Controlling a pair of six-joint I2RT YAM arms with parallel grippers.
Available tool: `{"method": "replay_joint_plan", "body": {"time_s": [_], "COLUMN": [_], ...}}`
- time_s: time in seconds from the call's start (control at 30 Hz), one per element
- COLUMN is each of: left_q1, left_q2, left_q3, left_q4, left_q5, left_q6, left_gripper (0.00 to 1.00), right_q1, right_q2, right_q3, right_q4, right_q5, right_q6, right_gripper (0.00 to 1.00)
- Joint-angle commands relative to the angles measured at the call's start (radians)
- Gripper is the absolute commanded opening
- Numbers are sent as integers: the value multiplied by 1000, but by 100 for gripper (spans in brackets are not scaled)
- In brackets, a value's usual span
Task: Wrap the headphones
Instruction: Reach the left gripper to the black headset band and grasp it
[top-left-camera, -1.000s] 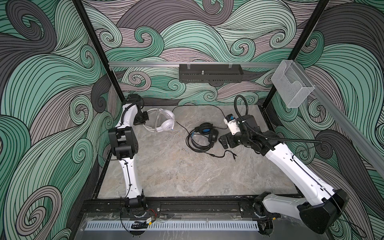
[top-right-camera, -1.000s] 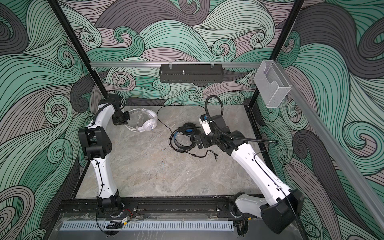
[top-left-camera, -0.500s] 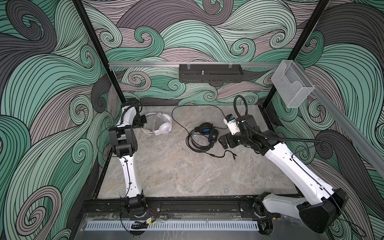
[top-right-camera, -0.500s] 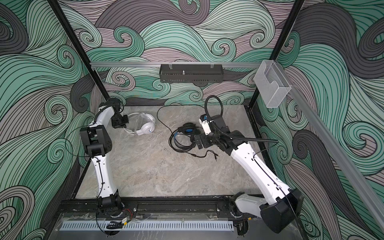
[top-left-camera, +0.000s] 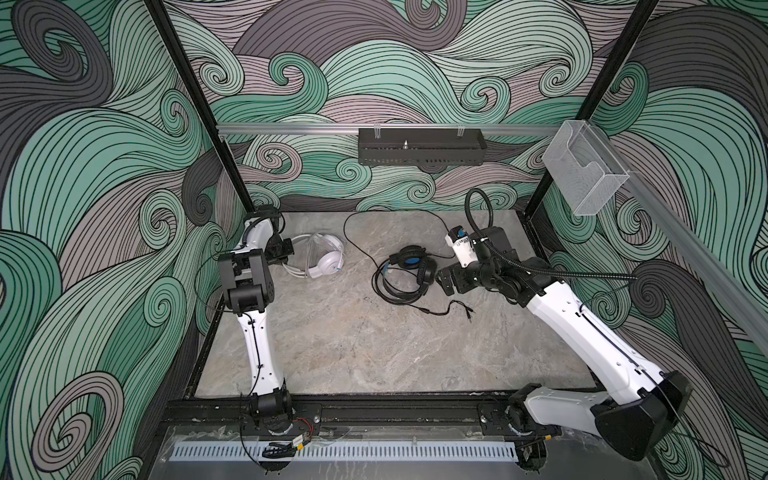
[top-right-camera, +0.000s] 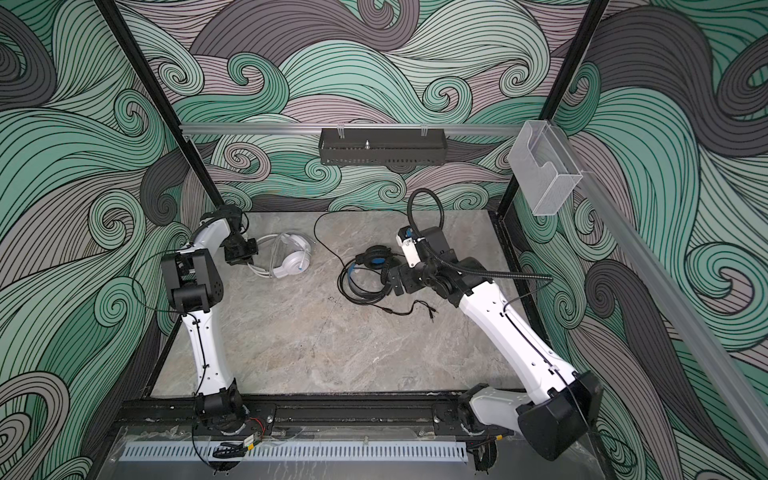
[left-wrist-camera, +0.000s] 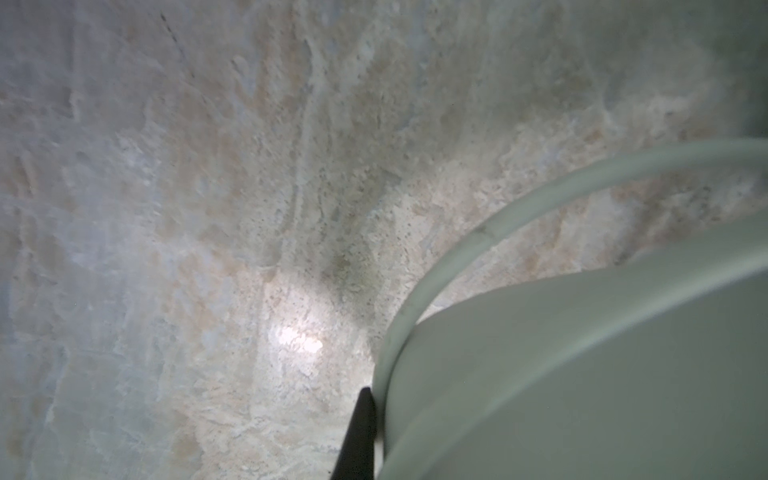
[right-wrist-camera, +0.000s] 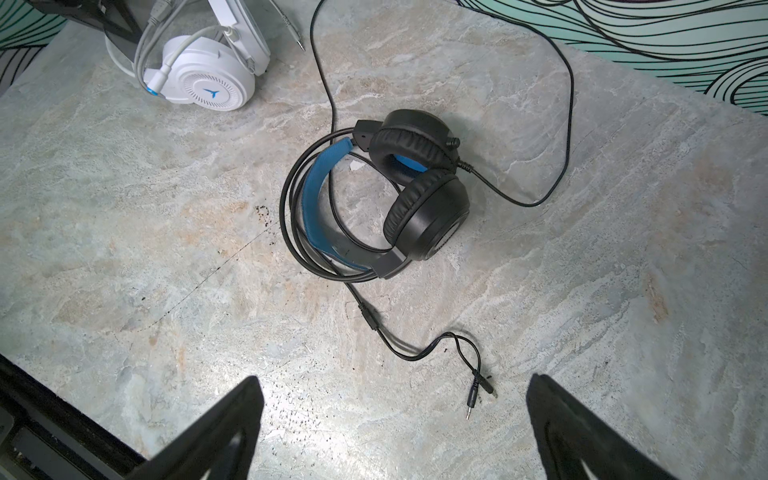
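Observation:
The white headphones (top-left-camera: 326, 257) (top-right-camera: 293, 258) (right-wrist-camera: 199, 79) are at the back left of the table, with pale cable wound round the band. My left gripper (top-left-camera: 286, 251) (top-right-camera: 246, 251) (left-wrist-camera: 374, 436) is shut on their band; one black finger (left-wrist-camera: 358, 436) presses against the pale band. The black headphones (top-left-camera: 409, 270) (top-right-camera: 370, 270) (right-wrist-camera: 415, 187) with blue padding lie flat mid-table. Part of their cable is looped round them and its plugs (right-wrist-camera: 478, 386) trail toward the front. My right gripper (top-left-camera: 446, 282) (top-right-camera: 395, 282) (right-wrist-camera: 395, 399) stands open just right of them, holding nothing.
A long stretch of black cable (top-left-camera: 349, 232) runs from the black headphones toward the back wall. A black tray (top-left-camera: 419, 147) hangs on the back rail. A white mesh basket (top-left-camera: 582, 174) is on the right rail. Patterned walls close in on three sides.
My left gripper has shifted a little toward the front, and the white headphones came with it. The right arm and the black headphones have not moved.

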Motion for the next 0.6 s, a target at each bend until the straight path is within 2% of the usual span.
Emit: {"method": "replay_joint_plan", "body": {"time_s": [0.0,0.07,0.17,0.33,0.47,0.57], "left_q1": [8,11,16,27,34,34], "left_q2": [-9,-12,-21,-44,-95,-143], "left_q3": [-3,-7,-10,9,8,7], "left_q4": [5,2,5,-23,-45,-81], "left_q5": [26,17,12,26,-12,-86], "left_q6": [13,11,9,5,7,12], "left_gripper": [9,15,32,43,72,82], "right_q1": [4,3,4,5,5,4], "right_q2": [10,10,5,-6,-19,-29], "right_q3": [22,22,23,41,67,64], "right_q4": [5,6,6,-2,-14,-16], "right_q5": [-6,-12,-6,-1,18,18], "right_q6": [4,3,-2,-31,-52,-42], "right_gripper": [99,100,100,100,100,100]}}
